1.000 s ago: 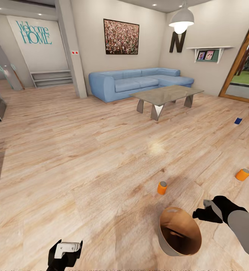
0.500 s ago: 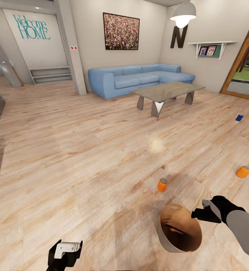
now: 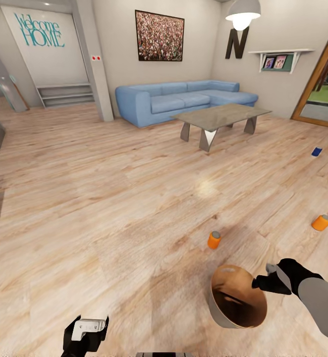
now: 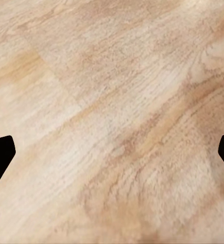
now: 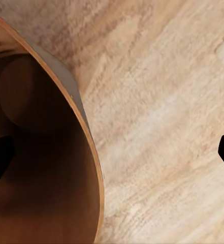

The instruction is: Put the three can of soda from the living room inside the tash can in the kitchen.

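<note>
The trash can (image 3: pixel 222 307), grey outside and orange-brown inside, stands on the wood floor just in front of me, mouth up. My right gripper (image 3: pixel 261 283) is open at its rim. In the right wrist view one fingertip sits inside the bin (image 5: pixel 40 152) and the other out over the floor. One orange soda can (image 3: pixel 214 240) stands a little beyond the bin. A second orange can (image 3: pixel 321 222) lies farther right, and the blue can (image 3: pixel 316 151) lies far right near the glass door. My left gripper (image 3: pixel 87 329) hangs open and empty over bare floor.
A grey low table (image 3: pixel 218 116) and a blue corner sofa (image 3: pixel 184 101) stand at the back. A wood-framed glass door (image 3: pixel 322 74) is at the right, a grey pillar (image 3: pixel 92 59) at the back left. Wide wood floor lies between me and them.
The whole picture has slid slightly upward, so the camera has moved. The bin and cans shifted with the floor. Both grippers keep their places in the view.
</note>
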You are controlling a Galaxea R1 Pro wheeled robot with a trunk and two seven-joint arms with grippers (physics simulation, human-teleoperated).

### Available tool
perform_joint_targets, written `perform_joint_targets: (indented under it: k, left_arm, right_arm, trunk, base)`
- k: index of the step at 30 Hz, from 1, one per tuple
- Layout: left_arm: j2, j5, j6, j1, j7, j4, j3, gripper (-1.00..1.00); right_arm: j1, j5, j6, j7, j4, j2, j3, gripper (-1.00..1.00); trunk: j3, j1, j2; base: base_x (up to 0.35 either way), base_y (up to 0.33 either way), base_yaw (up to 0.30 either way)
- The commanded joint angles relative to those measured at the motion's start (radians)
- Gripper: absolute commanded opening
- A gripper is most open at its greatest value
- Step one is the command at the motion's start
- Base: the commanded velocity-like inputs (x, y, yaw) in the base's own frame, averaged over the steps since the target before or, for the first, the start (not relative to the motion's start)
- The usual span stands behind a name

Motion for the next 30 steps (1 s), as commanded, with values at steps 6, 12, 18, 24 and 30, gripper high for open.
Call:
perform_joint_targets:
  k: [6,12,18,24,30]
  left_arm:
    - [0.001,0.000,0.000,0.000,0.000,0.000,0.000,1.00]
    - [0.000,0.000,0.000,0.000,0.000,0.000,0.000,1.00]
    - [0.000,0.000,0.000,0.000,0.000,0.000,0.000,1.00]
    - [0.001,0.000,0.001,0.000,0.000,0.000,0.000,1.00]
    - [0.001,0.001,0.001,0.000,0.000,0.000,0.001,1.00]
  right_arm:
    - [0.001,0.000,0.000,0.000,-0.001,0.005,0.000,1.00]
    - [0.001,0.000,-0.001,0.000,0.000,0.007,0.000,1.00]
    - [0.002,0.000,-0.019,0.000,0.002,0.006,0.000,1.00]
    - [0.002,0.000,-0.038,0.000,0.002,0.006,-0.001,1.00]
    - [0.002,0.000,-0.042,0.000,0.003,0.006,-0.002,1.00]
  trunk:
    - [-0.020,0.019,-0.035]
    - [-0.024,0.019,-0.035]
    - [-0.025,0.019,-0.035]
    - [-0.028,0.023,-0.042]
    - [-0.041,0.038,-0.070]
  base:
    - [0.000,0.000,0.000]
    - [0.000,0.000,0.000]
    - [0.000,0.000,0.000]
    - [0.000,0.000,0.000]
    - [0.000,0.000,0.000]
